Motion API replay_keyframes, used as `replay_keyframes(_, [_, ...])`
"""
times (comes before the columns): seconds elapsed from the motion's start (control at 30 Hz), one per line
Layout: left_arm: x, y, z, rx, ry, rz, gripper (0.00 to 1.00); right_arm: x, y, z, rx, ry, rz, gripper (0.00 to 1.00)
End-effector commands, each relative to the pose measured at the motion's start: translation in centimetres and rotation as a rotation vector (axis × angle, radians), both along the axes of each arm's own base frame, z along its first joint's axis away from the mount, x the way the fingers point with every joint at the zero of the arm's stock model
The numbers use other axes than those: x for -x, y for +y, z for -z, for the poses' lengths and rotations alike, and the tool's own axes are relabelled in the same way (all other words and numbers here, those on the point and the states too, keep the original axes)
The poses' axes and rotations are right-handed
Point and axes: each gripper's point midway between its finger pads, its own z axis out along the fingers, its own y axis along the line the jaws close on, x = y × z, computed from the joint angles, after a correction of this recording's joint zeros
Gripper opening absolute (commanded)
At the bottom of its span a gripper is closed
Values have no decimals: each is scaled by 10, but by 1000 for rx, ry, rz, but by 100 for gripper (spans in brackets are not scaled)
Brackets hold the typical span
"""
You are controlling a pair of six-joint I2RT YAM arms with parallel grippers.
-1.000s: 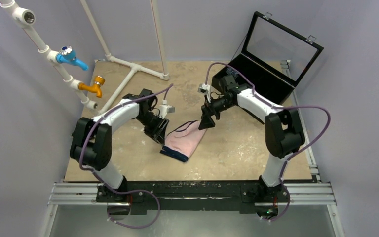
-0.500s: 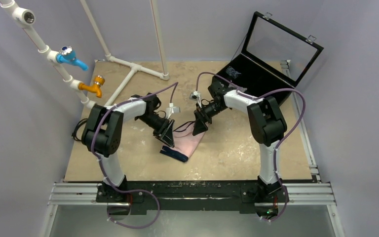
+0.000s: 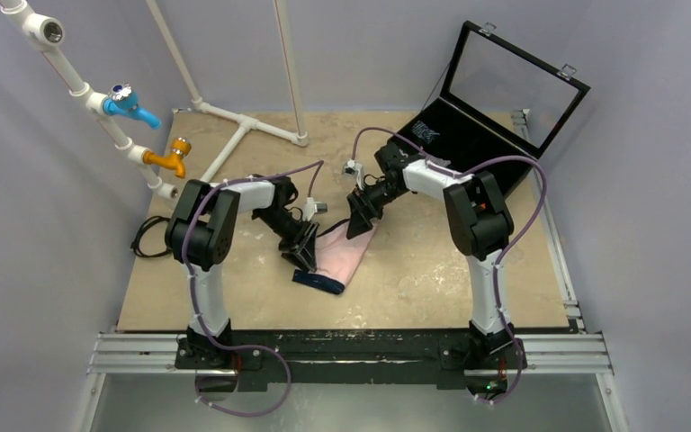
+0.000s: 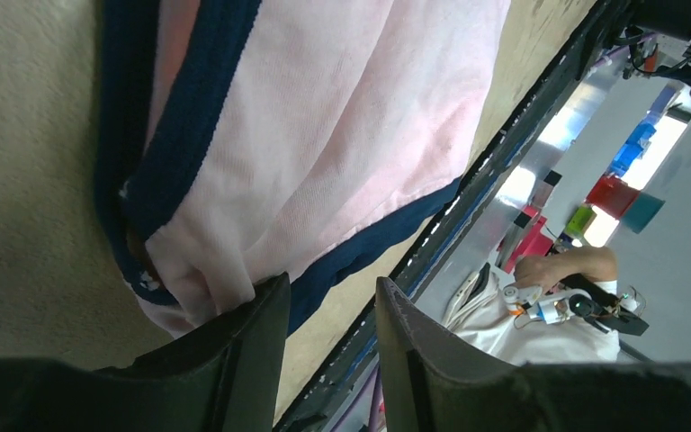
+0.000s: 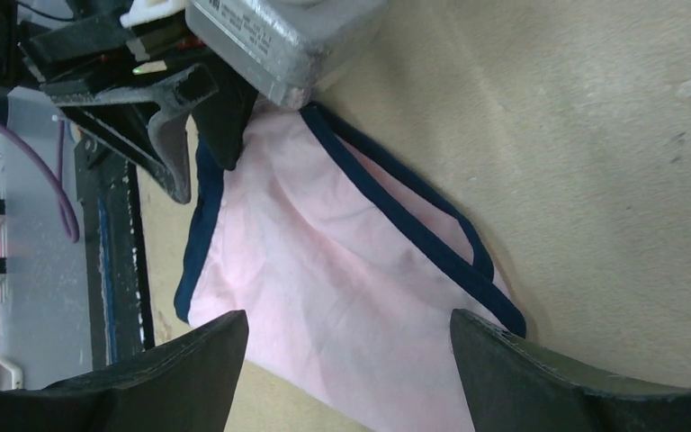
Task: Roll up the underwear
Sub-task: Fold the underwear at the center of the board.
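The underwear [image 3: 344, 259], pale pink with navy trim, lies folded flat at the middle of the tan table. My left gripper [image 3: 305, 246] is at its left edge. In the left wrist view the gripper [image 4: 328, 297] is open by a narrow gap with nothing between the jaws, and its left finger [image 4: 252, 333] touches a bunched fold of the underwear [image 4: 324, 117]. My right gripper [image 3: 361, 221] is at the far edge. In the right wrist view it [image 5: 346, 328] is wide open just above the underwear [image 5: 342, 270].
An open black case [image 3: 495, 108] stands at the back right. A white pipe frame [image 3: 234, 135] with a blue tap [image 3: 130, 103] and an orange tap [image 3: 169, 157] stands at the back left. A black cable [image 3: 147, 237] lies by the table's left edge.
Both grippers have closed in on the underwear. The left came down onto its left edge, and the right came down to its far edge. The underwear has stayed in place.
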Motion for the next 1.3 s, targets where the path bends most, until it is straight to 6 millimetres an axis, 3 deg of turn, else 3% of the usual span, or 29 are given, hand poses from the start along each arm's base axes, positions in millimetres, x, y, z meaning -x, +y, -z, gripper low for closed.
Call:
replay_keyframes(0.0, [-9,5,8,-49,-6,-8,40,-22,-1,4,66,-56,38,85])
replay_keyframes(0.3, [-9,5,6,-43,-14,-8,40,-27,-4,3,92,-76,25,85])
replay_keyframes(0.63, [-12,-15,-33,155,-94,14,41,-1,-8,-55,6,-130,-126,86])
replay_keyframes(0.8, [-13,-16,-58,211,-178,49,46,2,-19,-67,46,-219,-90,86])
replay_keyframes(1.03, [-18,-2,-71,157,-320,74,50,5,-30,-71,115,-374,-8,86])
replay_keyframes(1.27, [-33,42,-89,0,-505,49,62,59,6,-57,81,-378,-149,85])
